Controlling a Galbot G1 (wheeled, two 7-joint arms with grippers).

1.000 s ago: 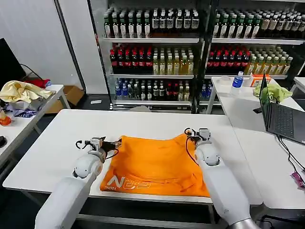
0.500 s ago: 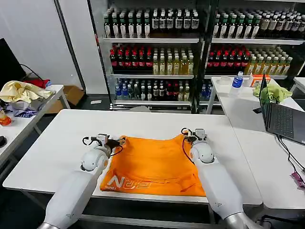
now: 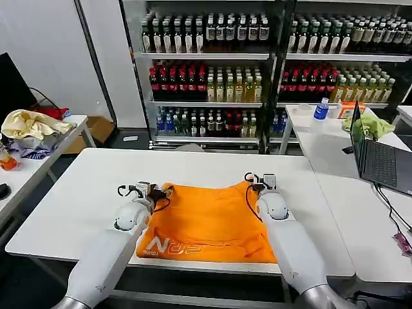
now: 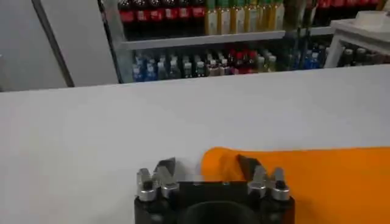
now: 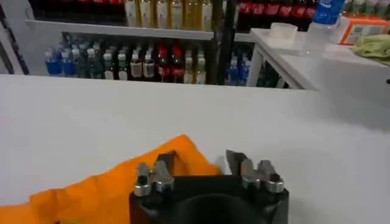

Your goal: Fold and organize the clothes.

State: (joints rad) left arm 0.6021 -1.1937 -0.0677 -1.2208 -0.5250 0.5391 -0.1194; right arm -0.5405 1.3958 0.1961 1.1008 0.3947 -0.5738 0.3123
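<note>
One orange T-shirt (image 3: pixel 206 219), two tools: left tool (image 3: pixel 156 191), right tool (image 3: pixel 257 185).

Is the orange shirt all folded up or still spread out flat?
Mostly spread out. The orange T-shirt lies wide on the white table, sleeves tucked in, lettering showing at its near hem.

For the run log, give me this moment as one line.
left gripper: open at orange T-shirt far corner | right gripper: open at other far corner | white table
</note>
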